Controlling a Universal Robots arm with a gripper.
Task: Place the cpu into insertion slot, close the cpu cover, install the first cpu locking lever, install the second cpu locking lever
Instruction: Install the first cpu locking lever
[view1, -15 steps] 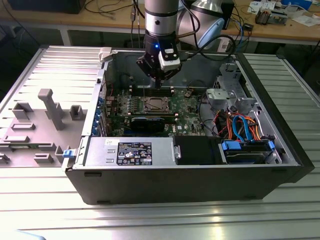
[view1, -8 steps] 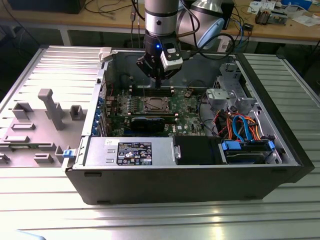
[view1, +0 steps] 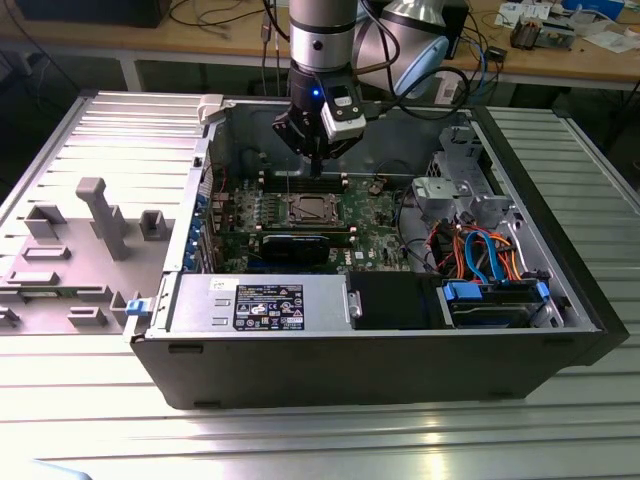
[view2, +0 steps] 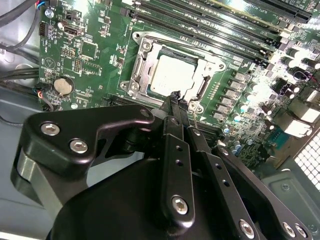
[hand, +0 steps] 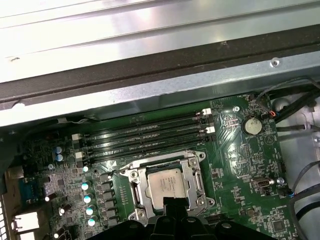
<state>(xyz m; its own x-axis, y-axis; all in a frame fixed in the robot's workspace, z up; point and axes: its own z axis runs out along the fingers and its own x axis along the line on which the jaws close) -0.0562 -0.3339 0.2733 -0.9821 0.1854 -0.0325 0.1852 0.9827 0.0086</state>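
The arm reaches straight down into the case. The gripper (view2: 176, 99) is pinched closed and empty, its tip just above the insertion slot's (view2: 136, 86) edge. The cpu (view2: 172, 75) sits in that slot, framed by the flat cpu cover (view2: 204, 86).

The cpu (view2: 172, 75), a small flat square chip with a pale silver-grey metal top, lies flat and square in the insertion slot (hand: 199, 184), a square socket with a dark inner wall and a silvery metal rim. The slot is set in the green circuit board (hand: 235, 170), about midway along it and nearer its far edge in the exterior view. The cpu cover (hand: 141, 192), a thin silvery metal frame plate with a large square window, lies down flat over the slot. The chip's top shows through its window in both wrist views. A thin silvery locking lever (hand: 160, 161) is at one side of the frame; whether it is hooked cannot be told.
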